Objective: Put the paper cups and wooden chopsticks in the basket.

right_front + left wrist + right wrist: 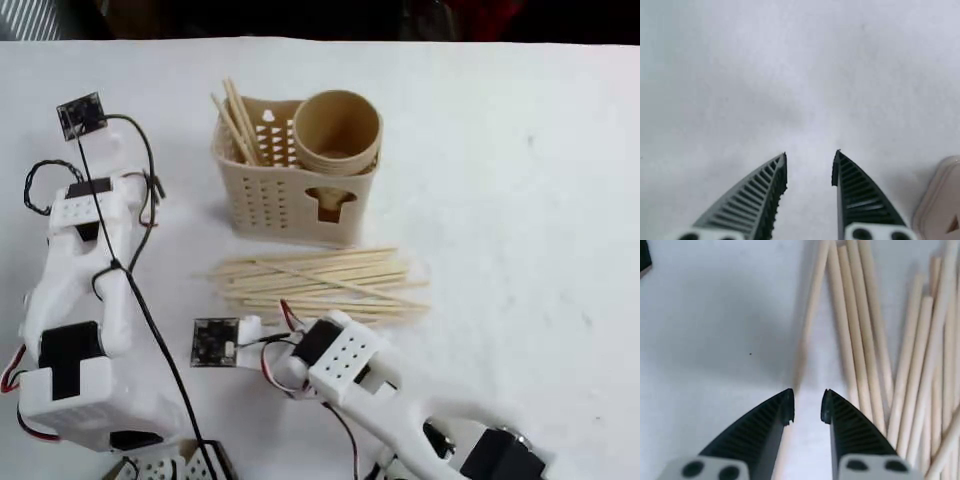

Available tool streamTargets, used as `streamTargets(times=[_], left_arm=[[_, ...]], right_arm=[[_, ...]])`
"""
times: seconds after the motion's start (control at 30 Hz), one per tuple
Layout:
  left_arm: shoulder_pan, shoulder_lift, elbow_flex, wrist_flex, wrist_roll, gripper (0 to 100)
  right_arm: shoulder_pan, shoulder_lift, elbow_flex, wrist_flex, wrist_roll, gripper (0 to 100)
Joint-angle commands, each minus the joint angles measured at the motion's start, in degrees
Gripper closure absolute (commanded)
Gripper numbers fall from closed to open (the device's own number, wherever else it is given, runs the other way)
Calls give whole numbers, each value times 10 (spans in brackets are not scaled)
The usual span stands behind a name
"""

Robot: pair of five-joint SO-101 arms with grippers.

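- Toward the far middle of the white desk [520,200], a beige plastic basket [280,200] is standing upright. It is boxy with rounded corners, and its walls are showing rows of small punched holes and a cut-out grip in the near wall.
- Inside the basket's right part, the stacked paper cups [337,130] are sitting mouth-up. They are tan, smooth and round, and the rim is rising a little above the basket's edge.
- Inside its left part, a few leaning chopsticks [238,125] are standing on end, their upper tips tilting out over the far-left rim.
- Just near of the basket and apart from it, the loose chopsticks [325,280] are lying flat on the desk in a shallow pile. They are thin, pale, straight wooden sticks with their long axes running left to right, and a few are crossing the others at slight angles.
- At the near side of that pile, the right gripper [807,392] is hovering low. Its black ribbed fingers are standing a narrow gap apart and grasping nothing, while one stick is running beneath a fingertip.
- Over bare desk at the left, the left gripper [810,155] is hanging released, its dark ribbed fingers spread wider, with a rounded corner of the basket just beside it.
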Motion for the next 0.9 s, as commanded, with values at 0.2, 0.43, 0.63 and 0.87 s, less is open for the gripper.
streamTargets(times=[0.2, 0.43, 0.63, 0.87], left_arm=[[-3, -15, -4, -10, 5, 835], [-3, -16, -5, -8, 5, 835], [-3, -16, -5, -7, 5, 835], [-3, -16, -5, -7, 5, 835]], right_arm=[[9, 38, -22, 4, 8, 893], [44, 58, -40, 4, 14, 898], [69, 60, -52, 1, 14, 940], [165, 56, -95, 5, 14, 971]])
